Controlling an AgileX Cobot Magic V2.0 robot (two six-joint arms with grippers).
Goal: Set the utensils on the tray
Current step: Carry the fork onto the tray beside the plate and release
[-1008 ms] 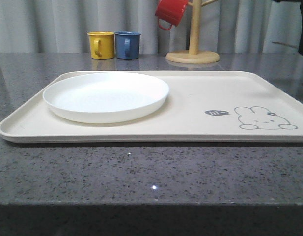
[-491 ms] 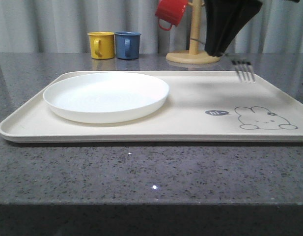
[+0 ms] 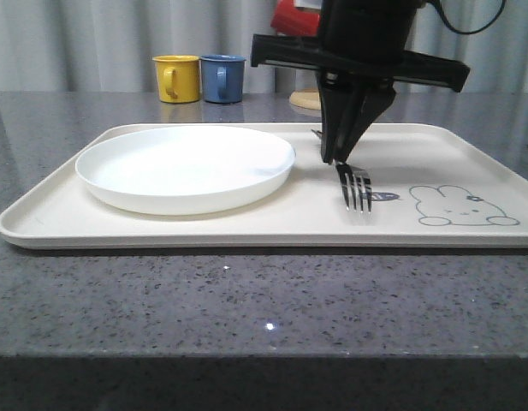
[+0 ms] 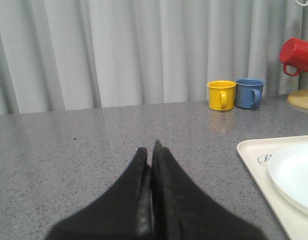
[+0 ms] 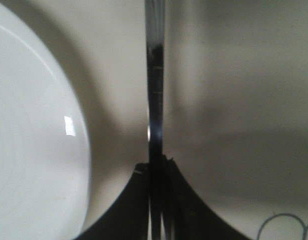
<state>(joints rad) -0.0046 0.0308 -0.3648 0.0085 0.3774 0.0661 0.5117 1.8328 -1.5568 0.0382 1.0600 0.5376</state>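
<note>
The shiny silver four-tined metal fork (image 3: 357, 187) is now carried by the right tool (image 3: 336, 157), closed on its handle, from the far right corner to the middle of the large cream rectangular tray (image 3: 204, 227). Its tines are low over the tray, just beside the round white plate (image 3: 185, 167). Release seems near. The left tool (image 4: 150, 155) is held closed and empty above the grey speckled table (image 4: 69, 135).
</note>
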